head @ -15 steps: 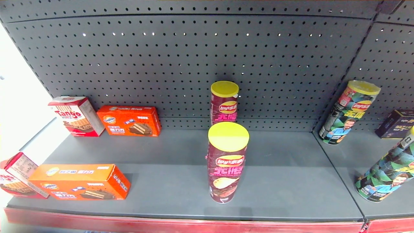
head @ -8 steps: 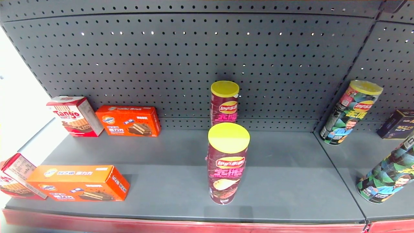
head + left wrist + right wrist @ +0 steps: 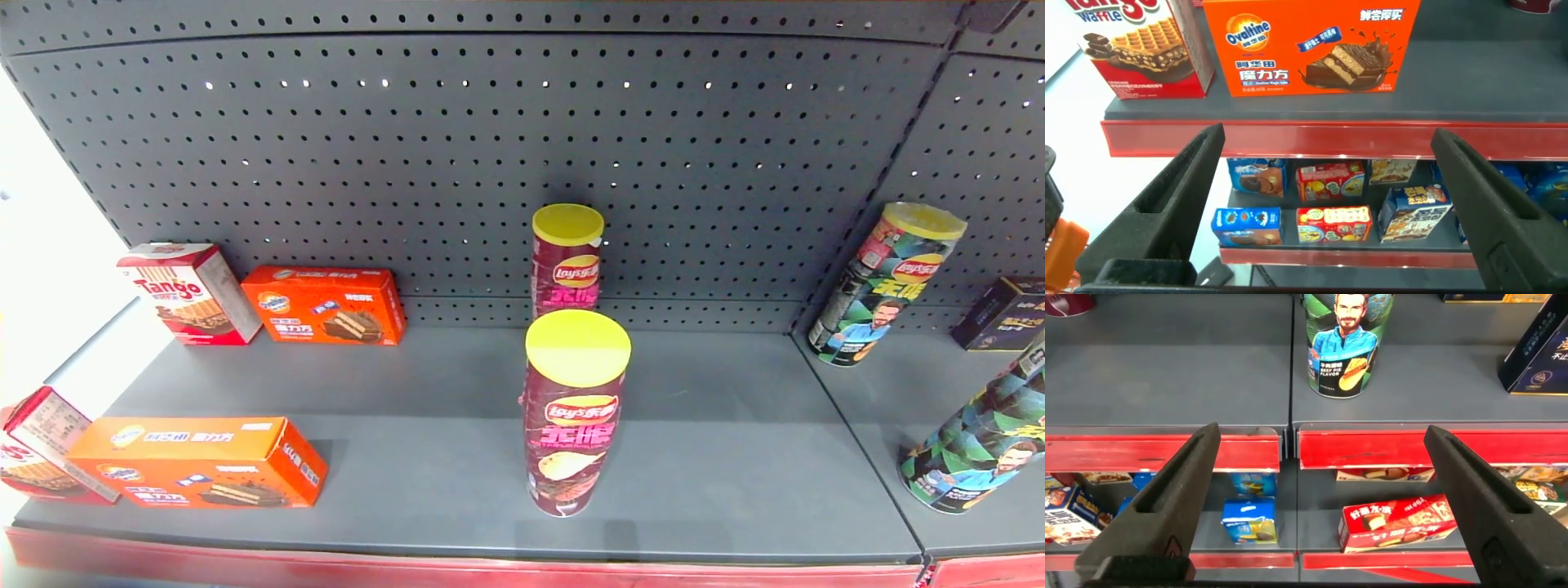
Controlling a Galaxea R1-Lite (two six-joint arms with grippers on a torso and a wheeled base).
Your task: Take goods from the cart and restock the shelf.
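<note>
Grippers both spread wide, empty: left gripper (image 3: 1327, 140) faces the shelf (image 3: 718, 457) edge near an orange box (image 3: 1310, 45), right gripper (image 3: 1321, 434) near a green can (image 3: 1346, 343). Front maroon can (image 3: 575, 408) and rear maroon can (image 3: 566, 257) stand upright mid-shelf.

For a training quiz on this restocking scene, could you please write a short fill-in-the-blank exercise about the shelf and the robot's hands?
1. The front maroon can and the rear maroon can both have ___ lids.
2. The rear maroon can stands directly ___ the front maroon can.
3. The left hand and the right hand are both ___ rather than shut, holding nothing.
4. The front orange box lies to the ___ of the front maroon can.

Missing words: yellow; behind; open; left.
</note>
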